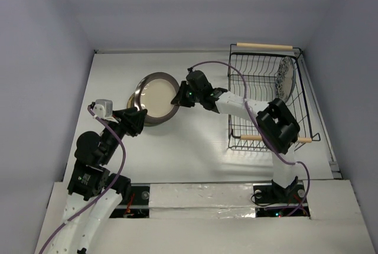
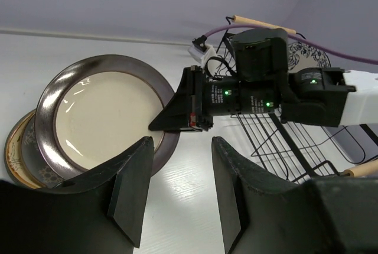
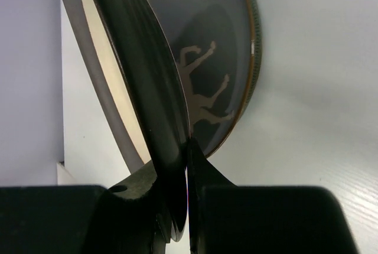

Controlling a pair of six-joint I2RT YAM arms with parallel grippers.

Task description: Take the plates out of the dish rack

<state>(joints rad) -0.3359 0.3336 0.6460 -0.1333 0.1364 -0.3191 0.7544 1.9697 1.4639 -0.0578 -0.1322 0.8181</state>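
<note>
My right gripper (image 1: pixel 176 101) is shut on the rim of the dark-rimmed plate with a cream centre (image 1: pixel 158 95), held tilted over the tan leaf-motif plate (image 1: pixel 132 101) that lies flat on the table. In the right wrist view the dark rim (image 3: pixel 147 88) sits between my fingers, the leaf plate (image 3: pixel 224 59) behind it. The black wire dish rack (image 1: pixel 269 100) at right holds the white and blue floral plate (image 1: pixel 285 78) upright. My left gripper (image 2: pixel 180 177) is open and empty, just near of the dark-rimmed plate (image 2: pixel 103 118). The teal plate is visible only at its edge.
The rack has wooden rod handles at far (image 1: pixel 264 46) and near (image 1: pixel 251 138) ends. The right arm (image 1: pixel 248 106) stretches leftward across the table from the rack. A purple cable (image 1: pixel 227 71) loops over it. Walls enclose the table on the left and far sides.
</note>
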